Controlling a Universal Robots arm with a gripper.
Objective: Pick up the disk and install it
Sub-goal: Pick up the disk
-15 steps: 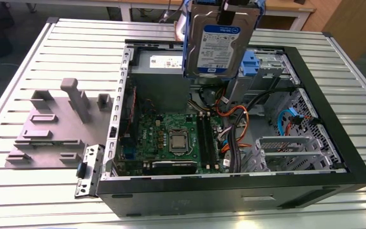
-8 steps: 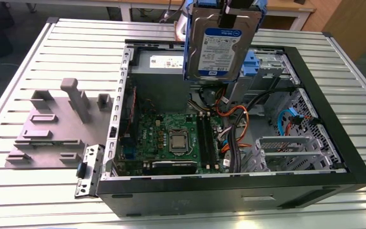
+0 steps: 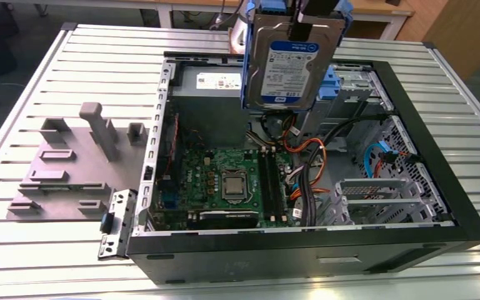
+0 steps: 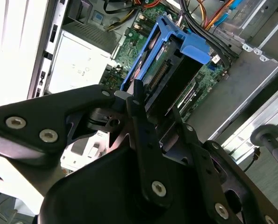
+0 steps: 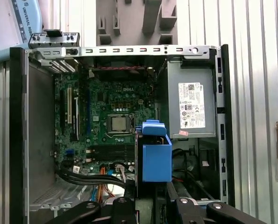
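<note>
The disk (image 3: 294,65) is held on edge above the open computer case (image 3: 444,209), at 12 o'clock of the case opening as seen in the exterior view, with its labelled face turned toward that camera. It is pinched across its two flat faces by the gripper (image 4: 157,109), whose black fingers (image 4: 139,112) are pressed against the drive on both sides; the blue bracket runs along the disk's side edges, with its tab (image 4: 195,48) at the top by the gripper. The lower edge of the disk is seen over the gap between the power-supply box (image 3: 209,81) at 9 o'clock of it and the metal drive bay (image 3: 359,84) at 3 o'clock of it. Open room lies below over the motherboard (image 3: 232,181), while bundled cables (image 3: 307,159) run just beside that gap at 5 o'clock of the disk. In the first wrist view the blue bracket (image 5: 156,158) is seen from above beside the power-supply box (image 5: 191,106), with the gripper (image 5: 153,196) directly over it. The wrist is pointed straight down. A grey stand (image 3: 73,169) rests on the slatted table (image 3: 57,262) at 9 o'clock of the case, well apart from the disk.
</note>
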